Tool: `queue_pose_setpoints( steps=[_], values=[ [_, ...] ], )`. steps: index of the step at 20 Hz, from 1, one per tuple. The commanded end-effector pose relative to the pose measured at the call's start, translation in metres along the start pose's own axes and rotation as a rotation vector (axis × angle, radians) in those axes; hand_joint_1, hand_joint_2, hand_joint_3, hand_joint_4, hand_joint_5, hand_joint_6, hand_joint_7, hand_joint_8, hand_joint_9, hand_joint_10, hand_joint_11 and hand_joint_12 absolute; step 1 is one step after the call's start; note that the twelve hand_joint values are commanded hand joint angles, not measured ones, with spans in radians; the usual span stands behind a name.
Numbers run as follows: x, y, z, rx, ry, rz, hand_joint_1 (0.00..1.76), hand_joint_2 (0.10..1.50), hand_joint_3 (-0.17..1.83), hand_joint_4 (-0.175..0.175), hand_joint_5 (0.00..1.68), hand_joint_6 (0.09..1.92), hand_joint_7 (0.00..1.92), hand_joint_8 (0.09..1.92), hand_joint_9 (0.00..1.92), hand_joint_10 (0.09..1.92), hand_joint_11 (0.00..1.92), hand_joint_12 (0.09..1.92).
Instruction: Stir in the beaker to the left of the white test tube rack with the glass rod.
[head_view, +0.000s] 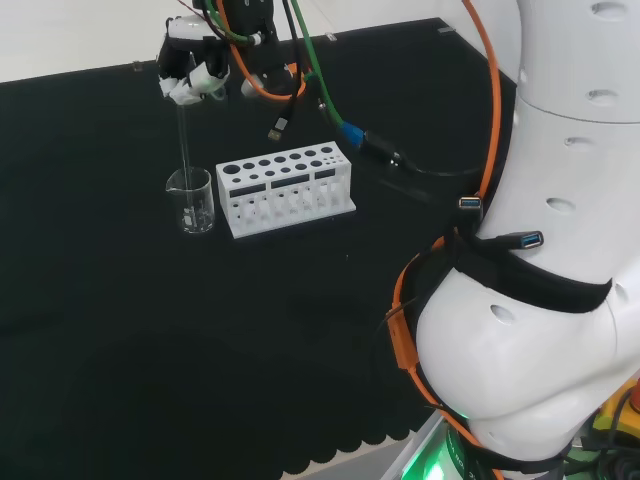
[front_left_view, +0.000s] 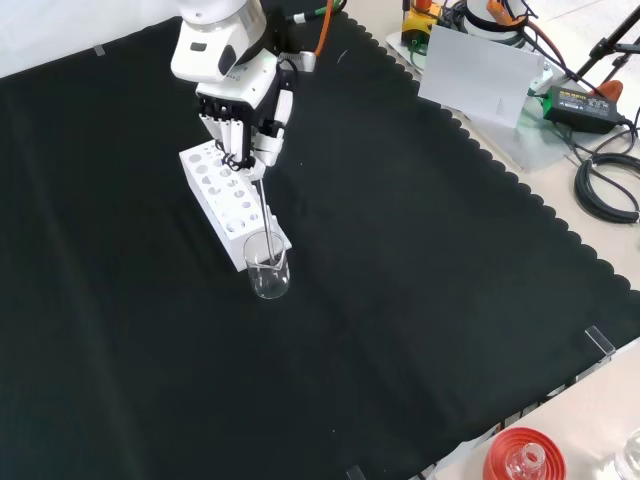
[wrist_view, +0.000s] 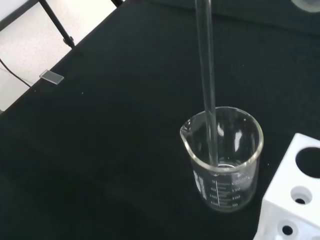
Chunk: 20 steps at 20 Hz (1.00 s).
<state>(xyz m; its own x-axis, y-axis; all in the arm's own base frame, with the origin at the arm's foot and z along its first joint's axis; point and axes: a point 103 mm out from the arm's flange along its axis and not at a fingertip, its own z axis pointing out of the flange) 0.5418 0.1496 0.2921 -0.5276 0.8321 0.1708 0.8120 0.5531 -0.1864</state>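
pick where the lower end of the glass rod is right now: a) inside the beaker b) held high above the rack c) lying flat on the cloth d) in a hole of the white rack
a: the glass rod, held by the hand, reaches down past the rim into the beaker, beside the white rack.

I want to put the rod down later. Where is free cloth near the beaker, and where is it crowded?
Head view: bare cloth lies left of and before the beaker. Crowded on its right, beside the white rack; the hand holds the glass rod above.
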Motion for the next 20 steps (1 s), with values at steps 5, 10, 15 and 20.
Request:
queue_pose_setpoints(
  steps=[5, 10, 15, 20],
  values=[
    [-0.023, 0.008, -0.009, -0.008, 0.001, -0.010, 1.29, 1.13, -0.17, -0.175, 1.09, 0.84, 1.14, 0.85, 1.69, 0.52, 1.55, 0.65],
    [-0.034, -0.005, -0.015, -0.011, -0.011, 0.012, 1.29, 1.13, -0.17, -0.175, 1.09, 0.84, 1.14, 0.85, 1.69, 0.52, 1.55, 0.65],
    [-0.031, -0.021, -0.009, -0.002, -0.008, 0.028, 1.29, 1.13, -0.17, -0.175, 1.09, 0.84, 1.14, 0.85, 1.69, 0.52, 1.55, 0.65],
    [-0.016, -0.021, 0.003, 0.020, -0.005, 0.014, 1.29, 1.13, -0.17, -0.175, 1.09, 0.84, 1.14, 0.85, 1.69, 0.52, 1.55, 0.65]
  ],
)
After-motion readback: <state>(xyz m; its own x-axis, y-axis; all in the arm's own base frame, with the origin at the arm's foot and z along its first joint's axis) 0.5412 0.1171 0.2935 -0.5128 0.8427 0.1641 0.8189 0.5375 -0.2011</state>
